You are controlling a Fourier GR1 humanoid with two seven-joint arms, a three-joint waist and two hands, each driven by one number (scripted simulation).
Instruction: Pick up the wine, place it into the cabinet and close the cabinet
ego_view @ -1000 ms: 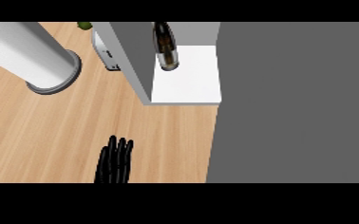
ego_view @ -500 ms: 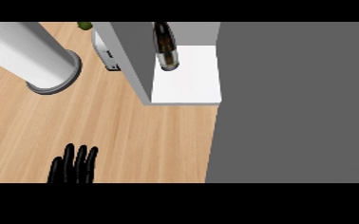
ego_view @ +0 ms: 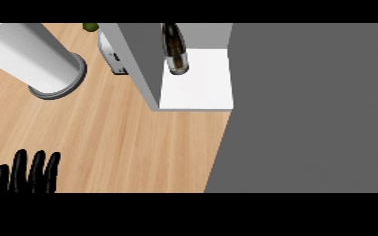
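Wine: dark glass wine bottle (ego_view: 175,50) stands upright on the white shelf floor of the cabinet (ego_view: 199,87), near its back left corner — so the pick and place part looks done to me.
Cabinet: grey side wall (ego_view: 140,60) just left of the bottle, and the big flat grey panel (ego_view: 303,110) filling the right side is probably the door, swung wide — closing it is what's left.
Left hand: black left hand (ego_view: 31,172) shows at the lower left over the light wooden counter (ego_view: 125,140), fingers straight and slightly apart, holding nothing, well apart from the cabinet.
Right hand: not visible anywhere, so can't say what it's doing.
Other stuff: big white cylinder (ego_view: 40,62) on a grey base at the upper left, not involved.
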